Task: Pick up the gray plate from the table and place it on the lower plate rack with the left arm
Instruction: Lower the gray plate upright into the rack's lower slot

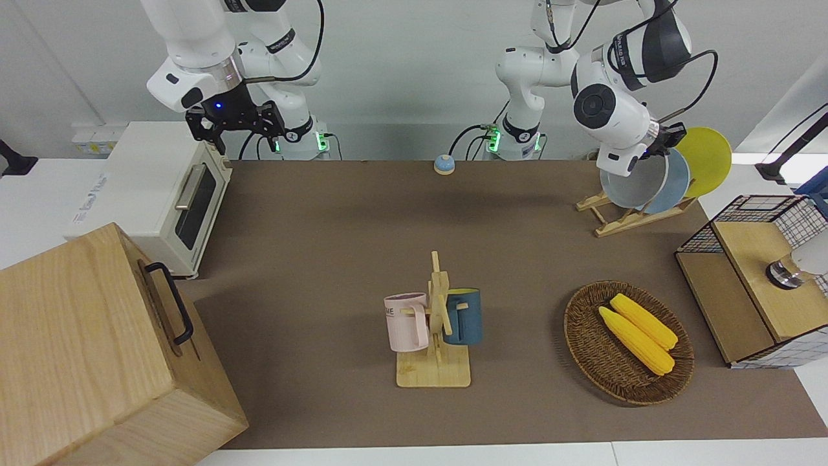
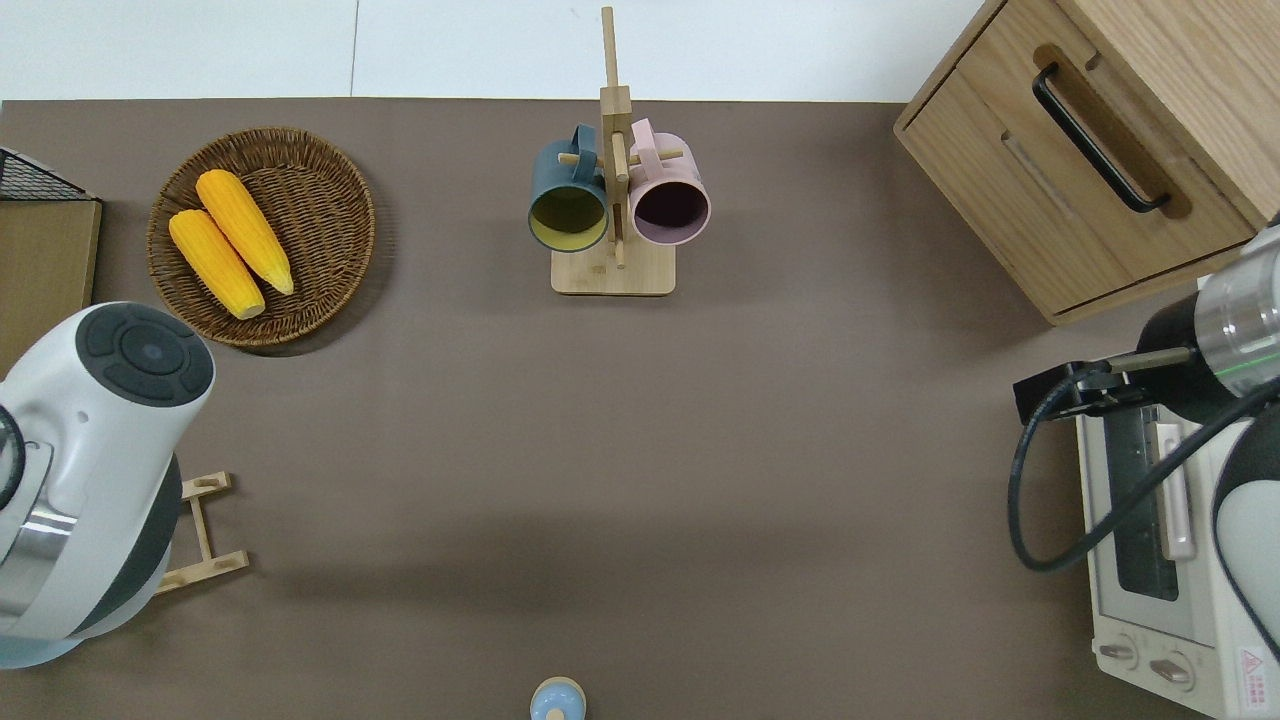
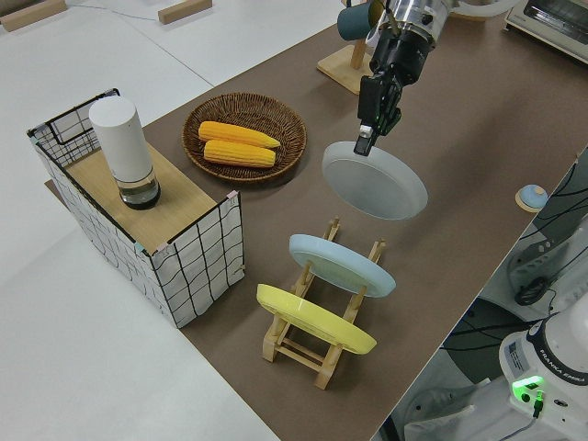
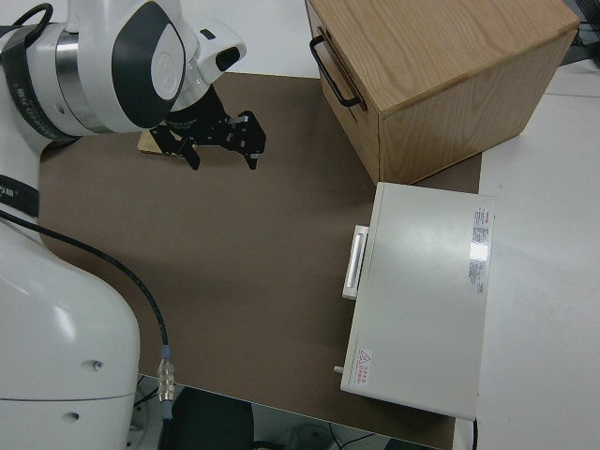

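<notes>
**Gray plate in the air at the rack, two slots already filled**

Left gripper (image 3: 366,140) pinches the rim of the gray plate (image 3: 375,179), fingers closed on its edge. Plate hangs tilted, clear of the bench (image 1: 336,233), over the free end of the lower plate rack (image 3: 317,344), the end farther from the robots. It does not touch the rack yet.

Rack contents: a sky-blue plate (image 3: 341,265) leaning in one slot, a yellow plate (image 3: 314,320) in the slot nearer to the robots. Both sit slanted between the pegs. In the front view the three plates overlap, gray foremost.

Wicker basket (image 1: 582,336), toward the left arm's end of the bench and farther from the robots than the rack: two corn cobs (image 1: 637,332) lying side by side in it, touching.

Wire-grid box (image 3: 197,262) at the left arm's end, on the mat at its edge: a wooden board on top, a white cylinder (image 3: 122,142) standing upright on that.

Mug stand (image 1: 436,349) mid-bench: pink mug (image 1: 406,322) and dark blue mug (image 1: 463,316) hung on its pegs, one each side.

Small blue bell (image 1: 444,164) near the robots' bases. White toaster oven (image 1: 165,194) and wooden drawer cabinet (image 1: 97,349) at the right arm's end, both shut.

Right arm parked; right gripper (image 4: 220,141) fingers spread wide, holding nothing.
</notes>
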